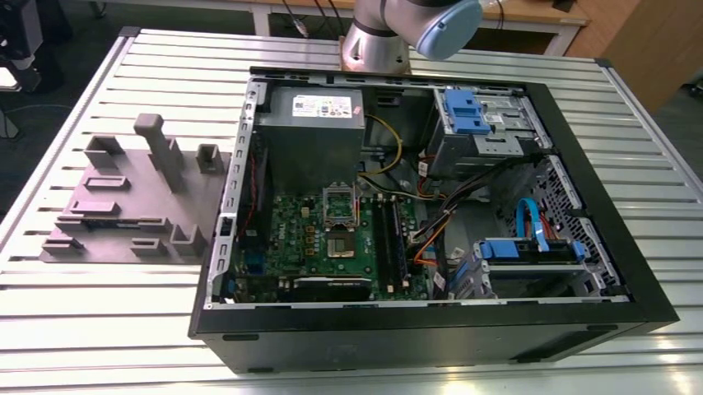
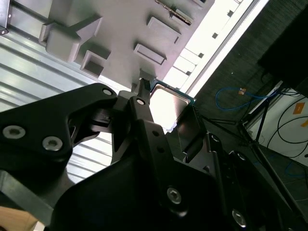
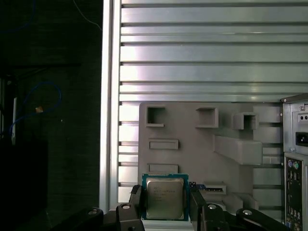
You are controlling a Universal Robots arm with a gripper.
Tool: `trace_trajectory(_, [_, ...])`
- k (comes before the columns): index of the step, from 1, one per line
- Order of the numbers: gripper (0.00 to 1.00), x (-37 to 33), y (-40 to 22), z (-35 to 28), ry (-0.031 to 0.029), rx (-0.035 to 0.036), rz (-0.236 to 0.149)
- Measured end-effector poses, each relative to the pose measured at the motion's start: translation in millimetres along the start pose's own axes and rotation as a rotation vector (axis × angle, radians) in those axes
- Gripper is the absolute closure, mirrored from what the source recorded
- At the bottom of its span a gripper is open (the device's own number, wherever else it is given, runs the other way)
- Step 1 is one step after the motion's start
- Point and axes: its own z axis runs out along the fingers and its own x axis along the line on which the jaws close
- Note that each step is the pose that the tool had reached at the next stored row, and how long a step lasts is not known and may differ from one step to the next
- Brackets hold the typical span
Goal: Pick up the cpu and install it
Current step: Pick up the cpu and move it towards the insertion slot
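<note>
Though the tool [image 3: 166,208] clamps the cpu [image 3: 165,195], its print blurs.

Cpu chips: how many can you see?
1: the cpu, clamped in the gripper, near the grey tray. Another might hide inside the computer case.

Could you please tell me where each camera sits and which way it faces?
Exterior view: off the arm, high, looking down on the slatted metal table, open black computer case and grey tray; the arm's silver joint shows.
First wrist view: on the arm, looking past the black gripper at the silvery-grey square cpu it clamps, tray beyond.
Second wrist view: on the arm, looking along the gripper at cpu and tray.
Shared: all show tray and table; both wrist views, gripper and cpu.
</note>
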Motion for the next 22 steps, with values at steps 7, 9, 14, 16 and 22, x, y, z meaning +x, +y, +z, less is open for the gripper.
trace_trajectory(7, [0.53,-2.2,0.0,-0.1,0.0000,0.0000,0.000])
trace_trajectory(9, [0.53,-2.6,0.0,-0.1,0.0000,0.0000,0.000])
trace_trajectory(14, [0.53,-3.8,0.0,-0.1,0.0000,0.0000,0.000])
trace_trajectory(16, [0.53,-4.4,0.0,-0.2,0.0001,0.0000,0.000])
trace_trajectory(22, [0.53,-6.4,0.0,-0.2,0.0000,0.0000,0.000])
